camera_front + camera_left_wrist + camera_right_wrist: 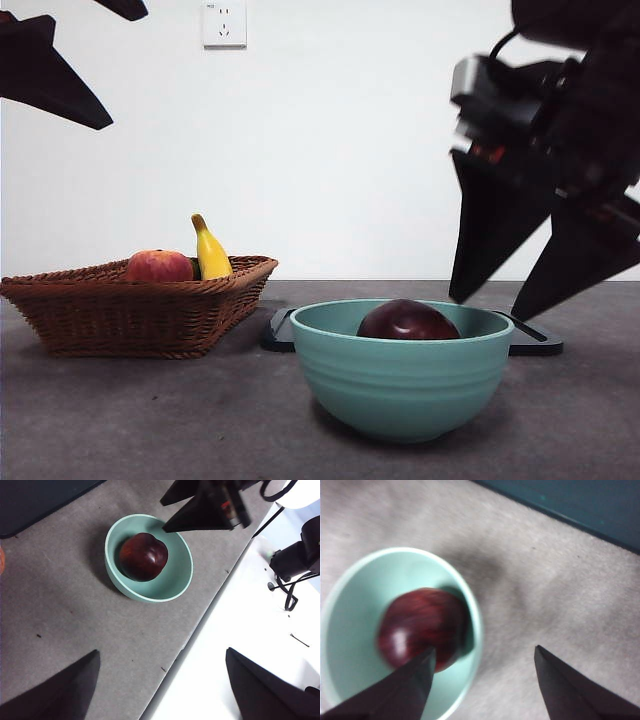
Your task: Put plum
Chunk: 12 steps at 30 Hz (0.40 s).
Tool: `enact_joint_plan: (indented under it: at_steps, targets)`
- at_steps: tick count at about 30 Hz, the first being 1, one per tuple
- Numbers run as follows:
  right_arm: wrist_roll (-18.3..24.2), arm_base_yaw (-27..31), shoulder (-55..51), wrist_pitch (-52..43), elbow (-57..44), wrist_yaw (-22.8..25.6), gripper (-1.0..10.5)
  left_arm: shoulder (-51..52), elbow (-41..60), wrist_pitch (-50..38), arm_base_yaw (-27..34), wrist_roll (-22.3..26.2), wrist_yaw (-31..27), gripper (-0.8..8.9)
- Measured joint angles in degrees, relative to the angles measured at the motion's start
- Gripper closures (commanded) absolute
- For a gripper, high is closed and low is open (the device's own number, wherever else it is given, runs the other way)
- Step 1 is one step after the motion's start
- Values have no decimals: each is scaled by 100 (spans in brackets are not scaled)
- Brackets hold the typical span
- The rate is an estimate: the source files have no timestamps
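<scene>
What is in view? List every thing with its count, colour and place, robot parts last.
Glossy round plum: one, dark maroon, inside the bowl.
Ribbed ceramic bowl: one, pale teal, on the table near the front.
Woven wicker basket: one, brown, on the table beside the bowl.
Round peach-like fruit: one, red-orange, in the basket.
Banana: one, yellow, standing in the basket.
Flat tray: one, dark, behind the bowl.
Table: one, grey.
Wall socket: one, white, on the wall.
Right gripper: one, black, open, above and beside the bowl.
Left gripper: one, black, open, raised away from the bowl.
</scene>
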<state>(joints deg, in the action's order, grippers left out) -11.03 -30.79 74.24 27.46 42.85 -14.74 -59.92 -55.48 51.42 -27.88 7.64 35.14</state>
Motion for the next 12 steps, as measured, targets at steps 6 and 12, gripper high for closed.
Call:
enact_joint_plan:
  at_steps: [6,12]
  targets:
    - [-4,-149,363,-232,0,127,749,0,0,-2,0,0,0,412]
    - [-37,-271,636,-424,0,129,867,0,0,-11,0,0,0,412]
